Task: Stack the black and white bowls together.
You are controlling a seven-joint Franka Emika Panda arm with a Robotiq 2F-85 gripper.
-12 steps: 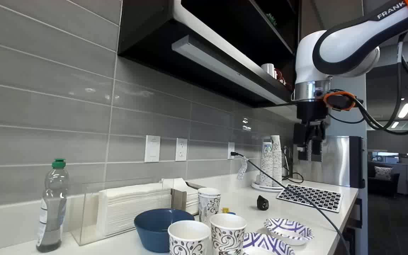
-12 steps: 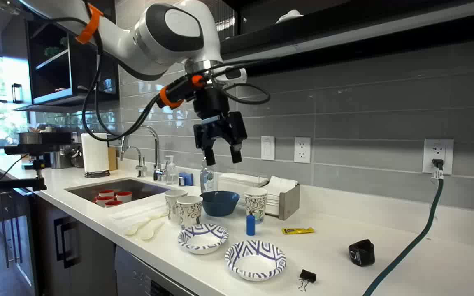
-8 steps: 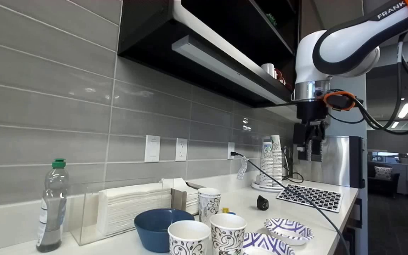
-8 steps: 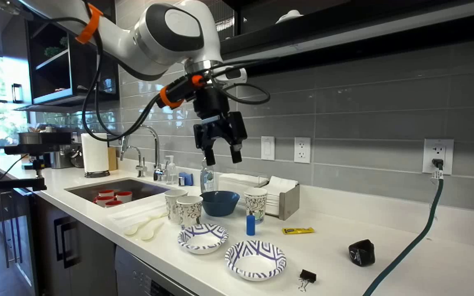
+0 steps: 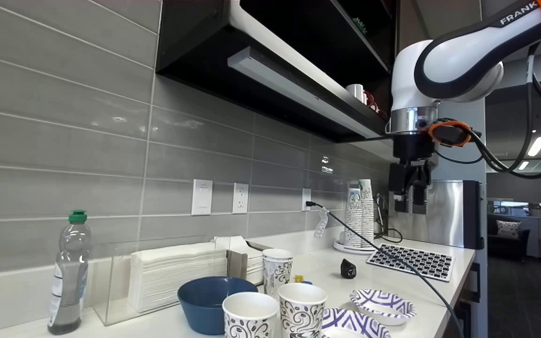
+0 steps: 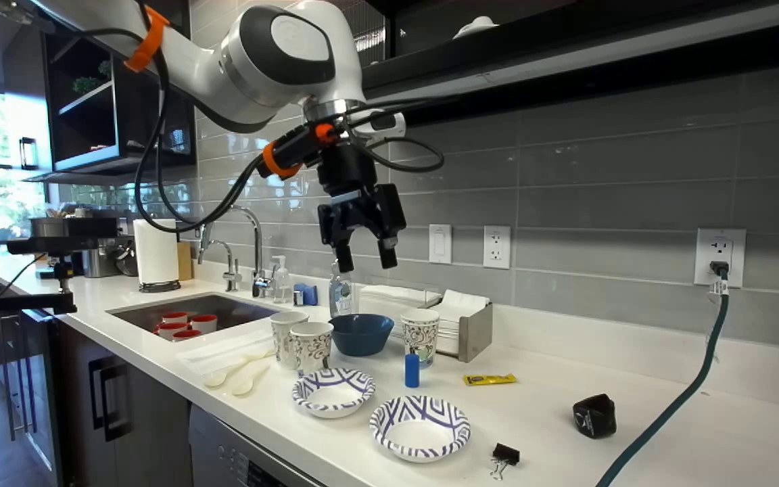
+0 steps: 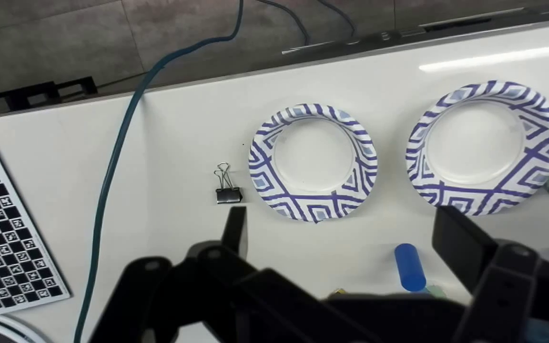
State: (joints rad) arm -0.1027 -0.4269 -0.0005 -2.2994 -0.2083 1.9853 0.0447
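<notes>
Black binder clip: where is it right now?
In the wrist view, the black binder clip lies on the counter left of centre, between the dark cable on its left and the left patterned bowl close on its right.

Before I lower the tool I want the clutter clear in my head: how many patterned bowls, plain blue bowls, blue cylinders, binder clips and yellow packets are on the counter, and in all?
Patterned white bowls: 2
Plain blue bowl: 1
Blue cylinder: 1
Binder clip: 1
Yellow packet: 1
Total: 6
</notes>
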